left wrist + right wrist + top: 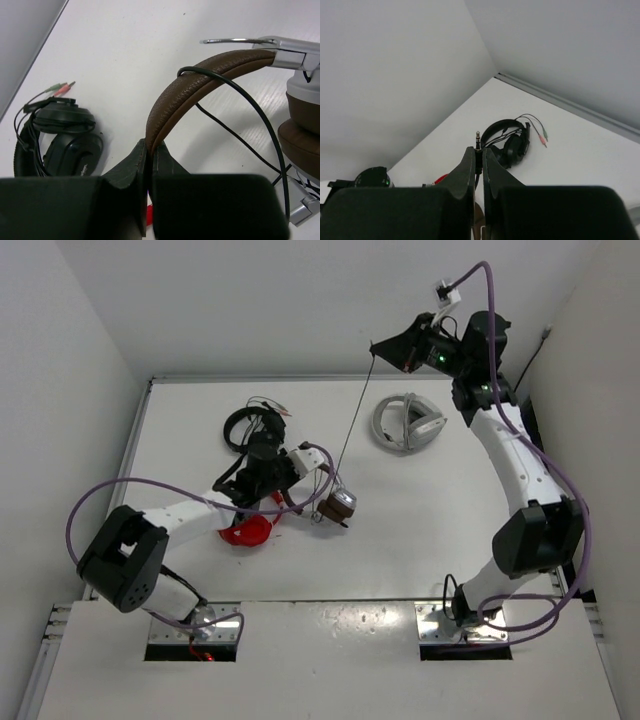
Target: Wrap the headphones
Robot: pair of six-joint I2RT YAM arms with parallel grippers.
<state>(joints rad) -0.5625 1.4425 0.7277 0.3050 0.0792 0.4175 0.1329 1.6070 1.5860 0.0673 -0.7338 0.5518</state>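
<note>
Mid-wrap, our left gripper [149, 150] clamps the headband [200, 80] of the brown-and-silver headphones [300, 100]. Our right gripper [478, 152] pinches the metal plug [478, 136] of their thin black cable [354, 415]; winding comes next.

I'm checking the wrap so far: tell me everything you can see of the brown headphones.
The headphones have a brown, leather-looking padded headband, silver ear-cup shells with brown pads and a thin black cable. The left gripper holds the headband between shut jaws, above the white table. The cable crosses over the headband, then runs taut up to the right gripper, shut on its plug.
</note>
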